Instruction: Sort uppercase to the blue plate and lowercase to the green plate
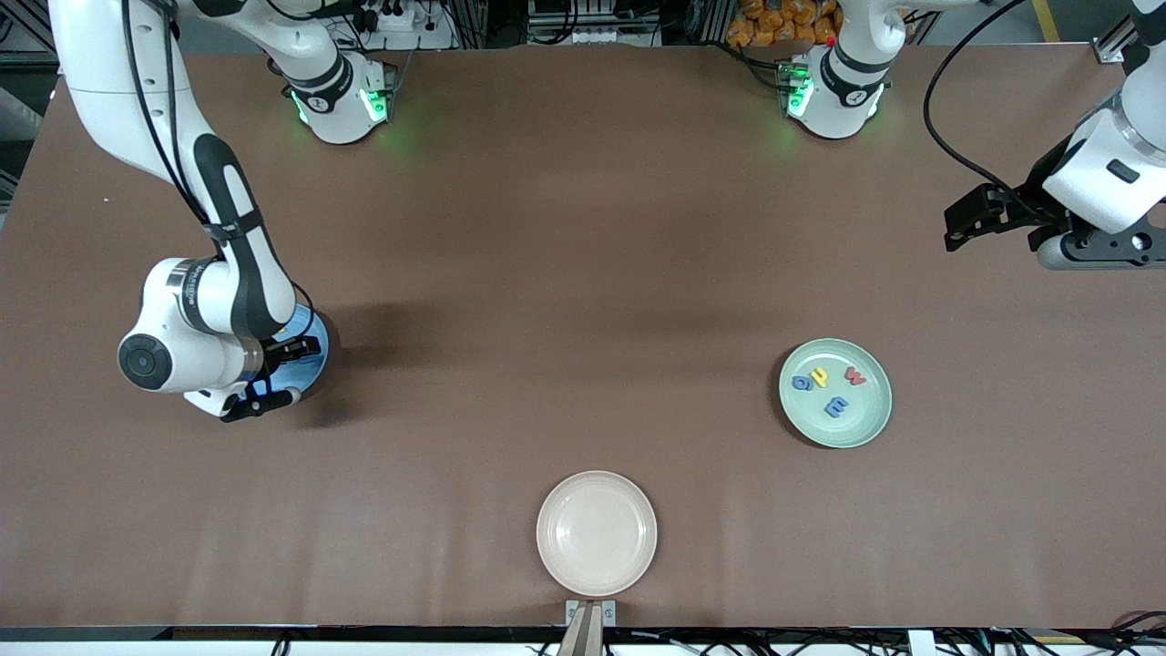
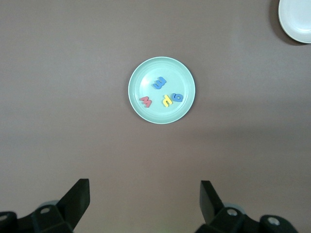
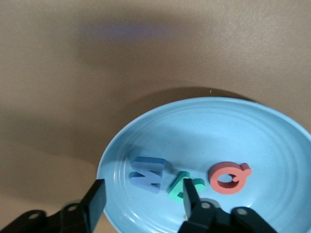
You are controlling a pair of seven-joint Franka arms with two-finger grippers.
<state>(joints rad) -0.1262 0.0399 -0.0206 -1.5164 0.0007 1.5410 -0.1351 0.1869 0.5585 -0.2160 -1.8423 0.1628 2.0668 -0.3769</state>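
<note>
Four lowercase letters already lie in the green plate [image 1: 865, 421], mid-height in the front frame toward the left arm's end: blue g [image 1: 802, 383], yellow h [image 1: 819, 375], red w [image 1: 854, 374], blue m [image 1: 836, 406]. That half looks done.

Three uppercase letters show clearly in the blue plate [image 3: 218, 131]: light-blue M [image 3: 147, 174], teal R [image 3: 186, 187], red Q [image 3: 229, 177], lying close together in a row. The yellow H just shows in the blue plate too. It is mostly hidden by the right gripper's fingers. So the uppercase half is four of four confirmed.

Counts: three plates (blue, green, cream), eight letters visible, two grippers.

The cream plate [image 1: 597, 533] sits bottom-middle of the front frame with no letters on it.

The right gripper [image 3: 142, 208] hovers low over the blue plate, which the arm mostly covers in the front view. Its fingers are spread apart with nothing held between them.

The left gripper [image 2: 145, 201] waits high at the left arm's end of the table, jaws wide and gripping nothing, its camera looking down on the green plate.
</note>
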